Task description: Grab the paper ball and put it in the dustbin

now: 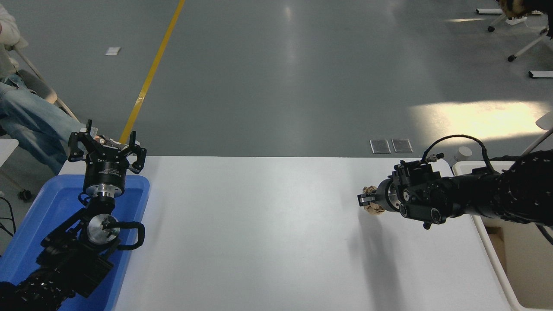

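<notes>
A small tan-brown paper ball (371,199) is clamped in my right gripper (367,200), lifted off the white table (259,224) at its right side; a shadow lies on the table below it. The right arm comes in from the right edge, crossing over the cream-white dustbin (492,250), whose rim runs along the table's right edge. Part of the bin's brownish inside shows at the lower right. My left gripper (106,144) is parked at the left over the blue tray, fingers spread open and empty.
A shallow blue tray (52,203) sits at the table's left end under the left arm. A seated person's legs in jeans (26,121) are at the far left. Chair legs stand on the grey floor at the upper right.
</notes>
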You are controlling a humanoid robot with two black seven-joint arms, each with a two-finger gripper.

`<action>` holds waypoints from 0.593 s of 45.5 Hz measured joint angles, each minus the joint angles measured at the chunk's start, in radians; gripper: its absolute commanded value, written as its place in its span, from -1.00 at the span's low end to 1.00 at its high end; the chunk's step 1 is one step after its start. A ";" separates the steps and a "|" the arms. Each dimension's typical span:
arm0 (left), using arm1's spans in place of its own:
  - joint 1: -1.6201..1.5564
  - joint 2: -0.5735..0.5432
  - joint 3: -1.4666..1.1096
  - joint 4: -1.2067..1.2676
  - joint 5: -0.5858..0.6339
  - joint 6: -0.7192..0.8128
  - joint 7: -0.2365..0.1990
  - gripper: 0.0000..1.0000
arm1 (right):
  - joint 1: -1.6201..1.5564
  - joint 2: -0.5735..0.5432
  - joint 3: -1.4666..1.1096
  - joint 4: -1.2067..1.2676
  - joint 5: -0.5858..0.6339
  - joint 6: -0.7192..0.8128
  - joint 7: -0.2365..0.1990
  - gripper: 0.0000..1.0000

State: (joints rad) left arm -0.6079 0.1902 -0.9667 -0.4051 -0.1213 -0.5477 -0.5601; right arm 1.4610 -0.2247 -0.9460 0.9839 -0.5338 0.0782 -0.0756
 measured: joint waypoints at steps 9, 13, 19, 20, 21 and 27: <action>0.000 0.000 0.000 0.000 0.000 0.000 0.000 0.98 | 0.292 -0.133 -0.081 0.241 0.065 0.111 0.005 -1.00; 0.000 0.000 0.000 0.000 0.000 0.000 0.000 0.98 | 0.417 -0.170 -0.110 0.327 0.110 0.182 0.007 -1.00; 0.000 0.000 0.000 0.000 0.000 0.000 0.000 0.98 | 0.602 -0.205 -0.139 0.432 0.204 0.302 0.009 -1.00; 0.000 0.000 0.000 0.000 0.000 0.000 0.000 0.98 | 0.626 -0.208 -0.140 0.443 0.216 0.317 0.010 -1.00; 0.001 0.000 0.000 0.000 0.000 0.000 0.000 0.98 | 0.650 -0.211 -0.143 0.454 0.227 0.332 0.009 -1.00; 0.000 0.000 0.000 0.000 -0.001 0.000 0.000 0.98 | 0.783 -0.225 -0.156 0.512 0.285 0.438 0.010 -1.00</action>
State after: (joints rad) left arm -0.6074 0.1902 -0.9664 -0.4050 -0.1225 -0.5476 -0.5598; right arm 2.2441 -0.4498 -1.1021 1.4963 -0.2484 0.5165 -0.0655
